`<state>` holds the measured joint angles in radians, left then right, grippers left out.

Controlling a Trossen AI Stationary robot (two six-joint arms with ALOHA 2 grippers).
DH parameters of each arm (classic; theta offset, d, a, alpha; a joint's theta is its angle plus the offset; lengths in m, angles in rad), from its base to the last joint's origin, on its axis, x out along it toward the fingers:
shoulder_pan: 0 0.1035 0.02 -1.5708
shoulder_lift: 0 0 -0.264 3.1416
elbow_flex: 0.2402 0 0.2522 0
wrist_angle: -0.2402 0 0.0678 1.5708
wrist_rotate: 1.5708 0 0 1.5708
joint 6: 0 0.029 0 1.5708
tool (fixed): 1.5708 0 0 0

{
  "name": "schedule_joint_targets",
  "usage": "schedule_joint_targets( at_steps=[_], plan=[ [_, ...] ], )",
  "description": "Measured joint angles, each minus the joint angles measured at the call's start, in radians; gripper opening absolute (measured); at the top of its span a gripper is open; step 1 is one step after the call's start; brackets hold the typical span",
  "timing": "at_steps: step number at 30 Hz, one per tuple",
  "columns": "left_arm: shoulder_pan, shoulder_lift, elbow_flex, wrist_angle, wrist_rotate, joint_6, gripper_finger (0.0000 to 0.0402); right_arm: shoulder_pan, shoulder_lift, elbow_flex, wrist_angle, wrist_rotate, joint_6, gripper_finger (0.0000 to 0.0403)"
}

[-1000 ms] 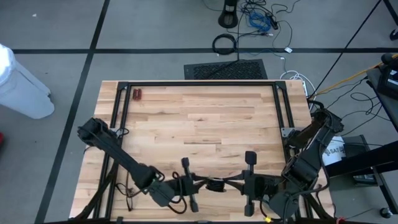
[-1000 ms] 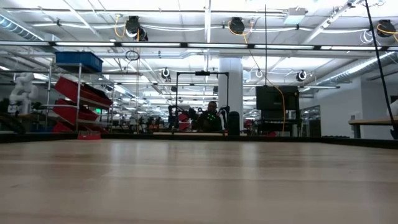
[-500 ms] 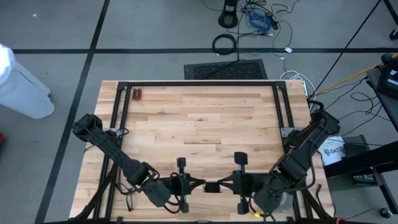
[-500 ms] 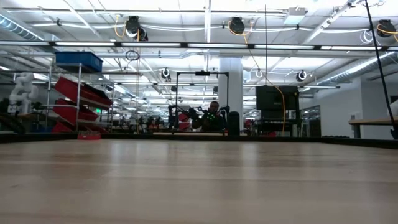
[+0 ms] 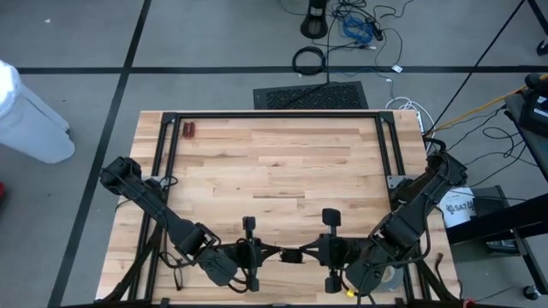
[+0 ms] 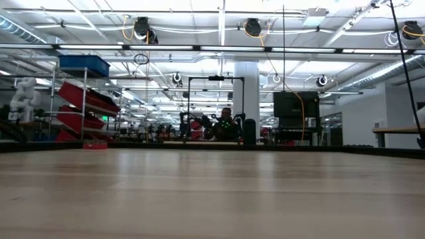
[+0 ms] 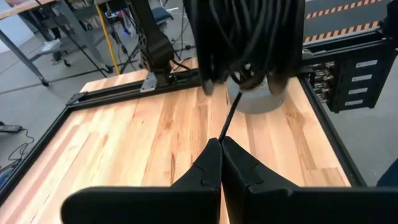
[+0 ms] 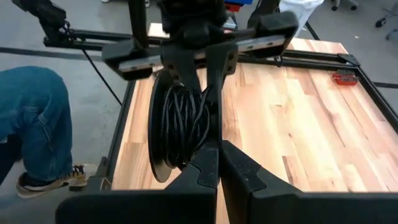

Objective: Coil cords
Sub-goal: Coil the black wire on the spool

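High view: cord [image 5: 291,255] spans left-right between both grippers.

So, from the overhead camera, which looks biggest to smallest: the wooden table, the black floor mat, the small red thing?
Largest first:
1. wooden table
2. black floor mat
3. red thing, near the table's far left corner

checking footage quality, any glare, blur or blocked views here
High view: even light, sharp, soft shadows under the arms, no glare on the table. Low view: bright ceiling lights and a sheen on the near tabletop, which looks soft; the arms barely show. Left wrist view: dark cables close to the lens block the upper middle. Right wrist view: the left claw and the cord fill the centre, close up.
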<state>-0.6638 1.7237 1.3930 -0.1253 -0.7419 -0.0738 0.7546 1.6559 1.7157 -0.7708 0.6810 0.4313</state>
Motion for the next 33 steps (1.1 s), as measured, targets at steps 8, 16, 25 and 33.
schedule_joint_targets(
  at_steps=[8,16,25,33],
  plan=[
    [-0.017,0.000,0.000,0.001,0.041,-0.079,0.0023,-0.001,0.008,0.000,-0.018,-0.008,0.043,0.0000],
    [-0.060,0.000,0.000,0.000,0.060,-0.183,0.0108,0.000,0.008,-0.001,-0.019,-0.008,0.066,0.0000],
    [-0.104,0.059,-0.010,0.044,0.012,-0.259,0.0113,0.000,0.008,-0.001,-0.005,0.002,0.054,0.0000],
    [-0.089,0.217,-0.011,0.406,-0.157,-0.094,0.0114,0.000,0.007,-0.001,0.019,0.009,0.042,0.0000]
  ],
)
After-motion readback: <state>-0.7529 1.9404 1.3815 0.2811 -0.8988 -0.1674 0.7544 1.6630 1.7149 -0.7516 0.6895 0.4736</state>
